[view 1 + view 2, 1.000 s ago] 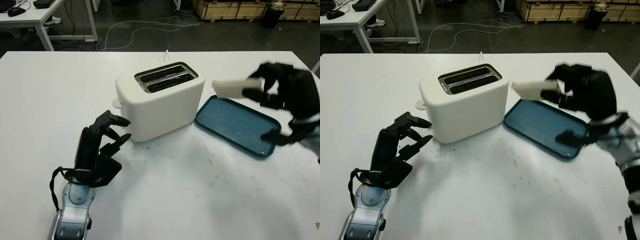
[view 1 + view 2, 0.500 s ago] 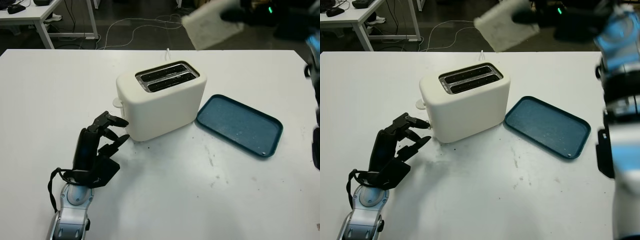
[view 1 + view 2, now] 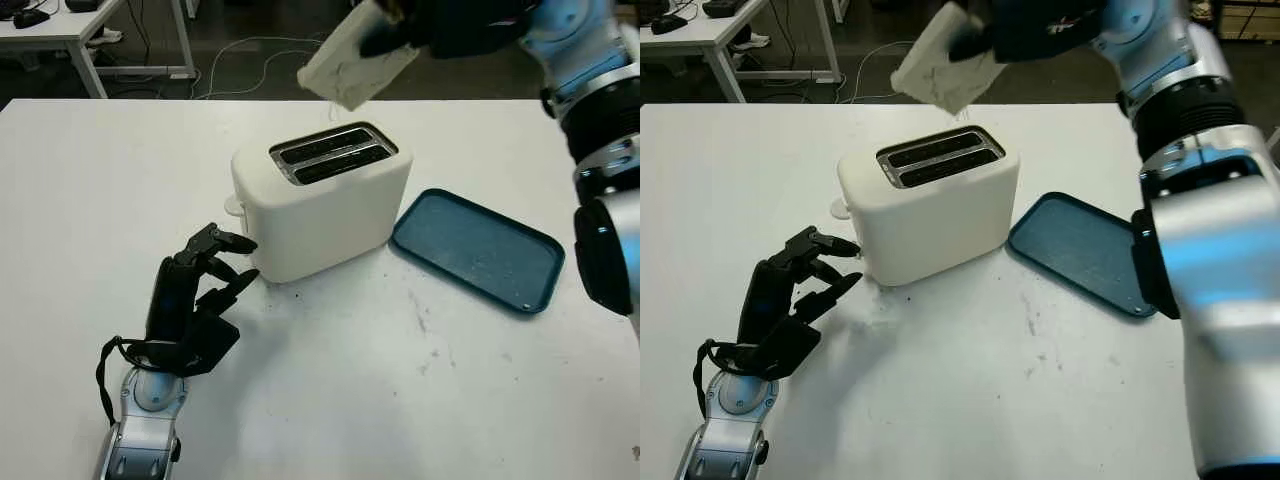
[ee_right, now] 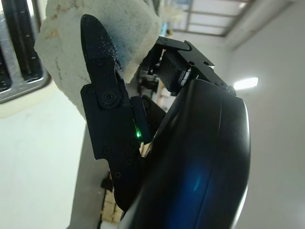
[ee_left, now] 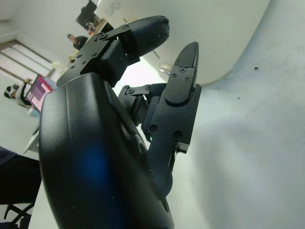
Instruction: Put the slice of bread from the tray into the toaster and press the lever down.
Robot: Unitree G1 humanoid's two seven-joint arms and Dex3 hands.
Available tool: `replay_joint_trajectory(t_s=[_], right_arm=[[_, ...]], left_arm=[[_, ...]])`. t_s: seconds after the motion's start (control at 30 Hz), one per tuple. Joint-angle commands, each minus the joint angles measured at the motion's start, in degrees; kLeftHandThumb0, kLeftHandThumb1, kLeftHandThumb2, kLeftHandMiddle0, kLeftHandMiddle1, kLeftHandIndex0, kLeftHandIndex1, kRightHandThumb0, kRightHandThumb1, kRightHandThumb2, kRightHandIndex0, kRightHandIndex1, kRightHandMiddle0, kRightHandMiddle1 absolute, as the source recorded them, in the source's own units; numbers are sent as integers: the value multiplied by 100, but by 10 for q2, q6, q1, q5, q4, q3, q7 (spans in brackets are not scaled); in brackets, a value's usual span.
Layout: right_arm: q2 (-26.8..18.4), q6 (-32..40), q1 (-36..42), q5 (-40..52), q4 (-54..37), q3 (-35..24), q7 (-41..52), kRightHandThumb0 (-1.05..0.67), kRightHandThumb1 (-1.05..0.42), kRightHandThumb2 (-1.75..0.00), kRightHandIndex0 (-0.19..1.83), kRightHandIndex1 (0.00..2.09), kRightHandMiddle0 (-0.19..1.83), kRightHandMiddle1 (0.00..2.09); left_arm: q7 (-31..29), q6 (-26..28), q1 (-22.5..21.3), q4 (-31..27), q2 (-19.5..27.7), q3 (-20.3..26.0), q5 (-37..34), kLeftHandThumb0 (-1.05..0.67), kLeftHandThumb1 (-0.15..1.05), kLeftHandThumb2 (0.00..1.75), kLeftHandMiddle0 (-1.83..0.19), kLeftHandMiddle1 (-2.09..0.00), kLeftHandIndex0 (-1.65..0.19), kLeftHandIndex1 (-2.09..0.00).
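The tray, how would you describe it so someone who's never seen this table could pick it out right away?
Start at the white table and find the cream toaster near its middle. The tray lies flat on the table just beside the toaster, on the robot's right. It is the only dark blue thing there: a shallow rectangle with rounded corners and nothing on it.

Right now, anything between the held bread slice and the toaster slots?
Nothing. In the left eye view the pale bread slice, gripped by the right hand, hangs above the cream two-slot toaster; just open air lies between it and the slots.
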Motion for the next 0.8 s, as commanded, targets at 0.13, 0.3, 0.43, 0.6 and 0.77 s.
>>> replay_joint_trajectory(t_s=[0.13,0.3,0.43,0.6,0.77], right_arm=[[5,22,-20,-24,-2,18,21,-46,-92,-4,108,175,90,173],[8,29,-16,-33,-5,27,28,-46,-92,-3,109,175,90,174],[7,35,-22,-29,-2,24,45,-46,-92,-4,107,175,88,174],[4,34,-35,-23,-2,18,60,-46,-92,-5,110,175,93,175],[2,34,-42,-20,3,10,65,-48,-92,-9,110,175,91,175]], left_arm=[[-1,4,2,-8,-2,-1,-3,-22,92,10,-60,-145,-55,-103],[1,5,2,-9,0,-3,5,-22,92,9,-61,-145,-55,-102],[-2,12,3,-12,-1,-3,4,-23,92,10,-60,-144,-55,-100],[-1,14,3,-14,-3,-4,1,-22,92,10,-60,-143,-56,-99],[-3,16,3,-14,-3,-4,0,-22,92,10,-60,-143,-56,-99]])
